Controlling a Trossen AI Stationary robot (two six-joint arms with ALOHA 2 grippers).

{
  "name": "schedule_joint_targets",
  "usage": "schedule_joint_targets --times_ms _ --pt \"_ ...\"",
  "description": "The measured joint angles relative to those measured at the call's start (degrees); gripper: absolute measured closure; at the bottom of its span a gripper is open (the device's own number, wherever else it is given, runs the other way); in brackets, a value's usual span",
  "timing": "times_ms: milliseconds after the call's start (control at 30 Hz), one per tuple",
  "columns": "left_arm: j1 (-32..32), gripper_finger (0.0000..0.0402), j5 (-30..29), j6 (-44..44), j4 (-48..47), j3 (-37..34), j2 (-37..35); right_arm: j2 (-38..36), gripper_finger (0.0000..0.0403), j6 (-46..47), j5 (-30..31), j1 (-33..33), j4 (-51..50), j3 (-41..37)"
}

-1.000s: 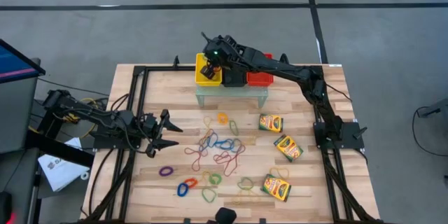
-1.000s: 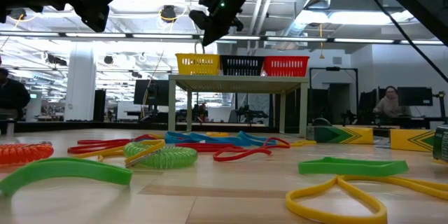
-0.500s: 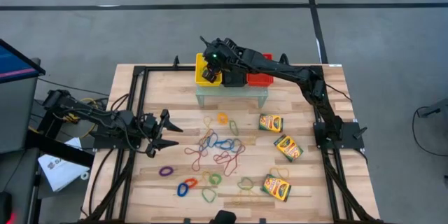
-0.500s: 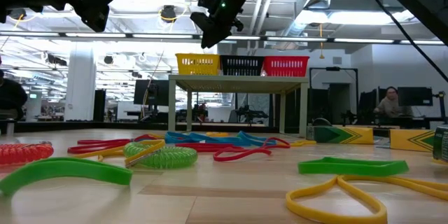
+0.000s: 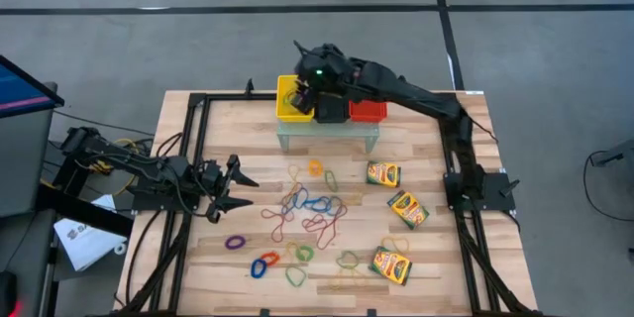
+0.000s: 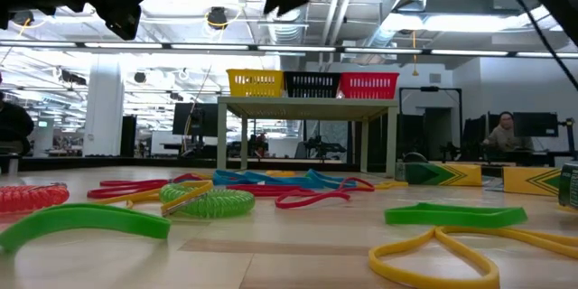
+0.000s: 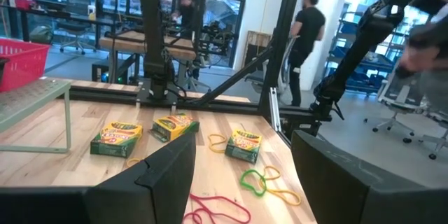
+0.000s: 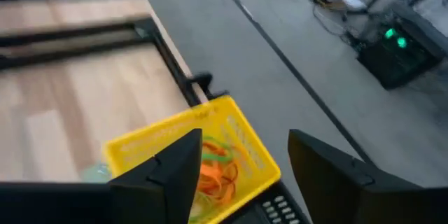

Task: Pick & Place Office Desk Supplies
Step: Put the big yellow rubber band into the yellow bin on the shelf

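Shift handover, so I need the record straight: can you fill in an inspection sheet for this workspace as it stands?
Surface: wooden table, bare at left.
Job's things: rubber bands scattered mid-table; three crayon boxes at right; orange and green bands inside yellow basket.
Clutter: black basket and red basket on small shelf.
Grippers: right gripper above yellow basket, jaws open, empty; left gripper waits at left, jaws open.
Cables: bundles along table's left edge.
Surroundings: people beyond table.
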Motion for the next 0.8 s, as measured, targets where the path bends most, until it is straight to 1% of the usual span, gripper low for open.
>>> schedule_joint_targets --times_ms 133,200,367,433,567,633,700,800 --pt "0.0 0.0172 -0.02 0.01 0.42 0.0 0.0 -6.39 0.022 2.76 -2.31 2.28 -4.83 -0.33" --pt "0.0 0.0172 -0.02 0.16 0.53 0.0 0.02 -9.33 0.0227 4.85 -2.23 3.73 -9.67 -0.31" --pt "0.0 0.0172 -0.02 0.22 0.8 0.0 0.0 -13.36 0.0235 11.77 -1.47 7.96 -22.75 -0.44" --pt "0.0 0.0172 -0.02 0.22 0.79 0.0 0.01 -14.62 0.0237 13.58 0.85 10.44 -26.49 -0.51" --pt "0.0 0.0172 -0.02 0.18 1.13 0.0 0.02 -17.92 0.025 13.97 10.52 15.91 -27.83 -3.51" --pt "-0.01 0.0172 0.0 0.09 1.29 0.0 0.0 -20.89 0.026 14.75 14.0 18.08 -27.6 -5.38" --pt "0.0 0.0172 0.0 0.04 1.34 0.0 0.02 -24.66 0.0271 16.3 16.08 19.83 -27.54 -7.41" --pt "0.0 0.0172 -0.01 0.05 2.16 0.0 0.0 -31.03 0.0284 18.48 16.74 21.81 -26.94 -12.42"
